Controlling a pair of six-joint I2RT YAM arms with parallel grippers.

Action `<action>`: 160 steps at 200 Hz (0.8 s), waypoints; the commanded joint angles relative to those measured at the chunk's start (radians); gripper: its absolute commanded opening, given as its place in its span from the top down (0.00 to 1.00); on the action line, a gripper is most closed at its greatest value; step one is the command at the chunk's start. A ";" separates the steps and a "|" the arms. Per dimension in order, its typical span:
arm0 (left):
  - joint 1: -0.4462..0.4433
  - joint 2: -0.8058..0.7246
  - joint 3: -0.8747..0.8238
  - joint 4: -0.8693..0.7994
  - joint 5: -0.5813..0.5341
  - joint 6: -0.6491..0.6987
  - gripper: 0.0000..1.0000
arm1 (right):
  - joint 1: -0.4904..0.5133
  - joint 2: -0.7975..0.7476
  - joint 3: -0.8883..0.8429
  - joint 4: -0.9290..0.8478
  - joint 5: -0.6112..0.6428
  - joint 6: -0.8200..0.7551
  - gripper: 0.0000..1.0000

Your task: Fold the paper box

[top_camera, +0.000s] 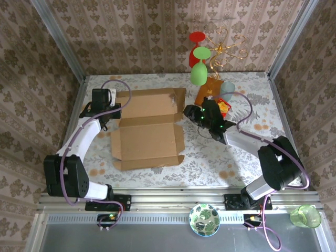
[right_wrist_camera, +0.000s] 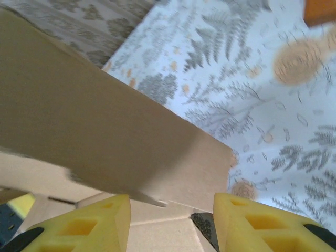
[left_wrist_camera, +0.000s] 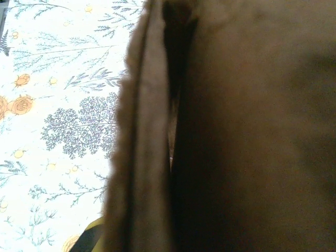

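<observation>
The paper box (top_camera: 149,131) lies opened out mid-table, a plain brown cardboard sheet with its rear panel and side flaps partly raised. My left gripper (top_camera: 115,111) is at the box's left edge, shut on the left flap. Blurred brown cardboard (left_wrist_camera: 147,157) runs straight into the camera in the left wrist view, hiding the fingers. My right gripper (top_camera: 189,112) sits at the box's right edge. Its yellow fingers (right_wrist_camera: 79,226) stand apart around the right gripper's gap (right_wrist_camera: 172,220), with a raised flap (right_wrist_camera: 105,136) just ahead and nothing gripped.
An orange-brown packet (top_camera: 210,90) and a grey-blue cup (top_camera: 227,89) lie behind the right gripper. Green (top_camera: 198,73) and red (top_camera: 197,38) glasses hang by a gold rack (top_camera: 226,47). A patterned bowl (top_camera: 204,219) and a green cup (top_camera: 306,216) sit on the near ledge.
</observation>
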 commanded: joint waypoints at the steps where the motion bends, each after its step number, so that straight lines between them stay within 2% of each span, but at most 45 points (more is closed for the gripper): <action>1: 0.020 0.029 0.002 0.092 0.076 0.036 1.00 | -0.047 -0.091 -0.022 0.005 -0.111 -0.206 0.56; 22: 0.024 0.059 -0.007 0.156 0.138 0.090 1.00 | -0.103 -0.115 -0.059 -0.005 -0.128 -0.368 0.55; 43: 0.033 0.094 -0.003 0.200 0.247 0.158 1.00 | -0.135 -0.158 -0.095 0.018 -0.139 -0.603 0.55; 82: 0.066 0.166 0.037 0.216 0.374 0.234 1.00 | -0.260 -0.083 -0.044 -0.056 -0.377 -0.831 0.50; 128: 0.092 0.243 0.085 0.226 0.435 0.262 1.00 | -0.271 0.021 0.050 -0.165 -0.568 -1.034 0.50; 160: 0.087 0.274 0.102 0.245 0.450 0.268 1.00 | -0.262 0.038 0.032 -0.122 -0.498 -1.100 0.51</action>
